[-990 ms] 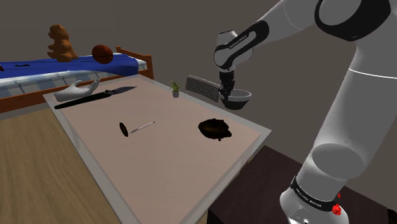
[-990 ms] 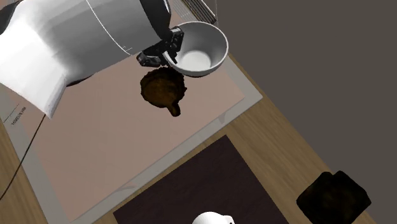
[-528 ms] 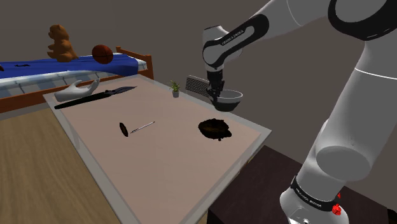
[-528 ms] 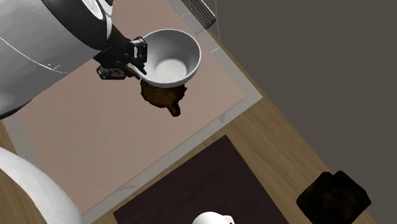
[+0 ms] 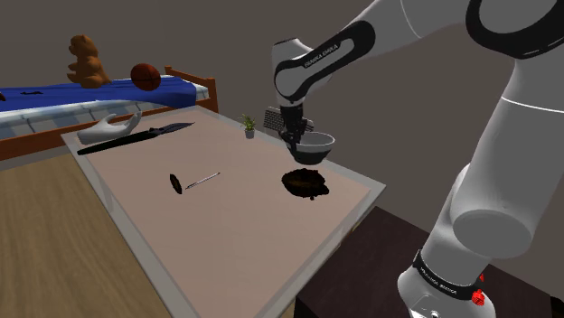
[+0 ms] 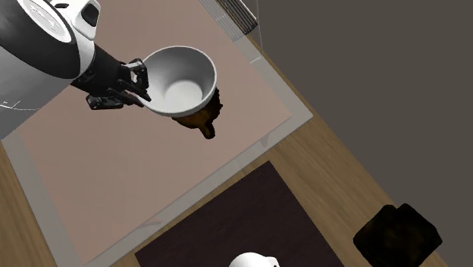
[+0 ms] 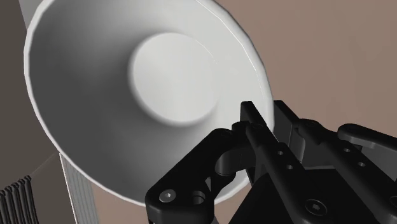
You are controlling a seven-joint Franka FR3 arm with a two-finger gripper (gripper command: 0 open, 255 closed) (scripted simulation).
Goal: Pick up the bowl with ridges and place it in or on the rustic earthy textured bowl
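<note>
My gripper (image 5: 294, 137) is shut on the rim of the white bowl (image 5: 310, 148), holding it in the air above the table. From the second exterior view the white bowl (image 6: 179, 80) hangs upright, covering most of the dark brown rough bowl (image 6: 203, 120), and the gripper (image 6: 142, 89) clasps its rim at that view's left. In the shoulder view the brown bowl (image 5: 305, 182) rests on the mat just below the held bowl. Seen from the wrist, the white bowl (image 7: 146, 89) has one black finger (image 7: 254, 127) lying over its rim.
On the pinkish table mat (image 5: 217, 217) lie a pen (image 5: 202, 181), a small dark oval thing (image 5: 173, 183) and a long black knife (image 5: 136, 138). A small potted plant (image 5: 249, 126) and a grey ribbed rack (image 5: 277, 119) stand at the far edge. A bed with a teddy bear (image 5: 86, 60) lies behind.
The arm has carried the white bowl toward the shoulder view's left and slightly down, from beside the rack to right over the brown bowl. The grip has not changed.
</note>
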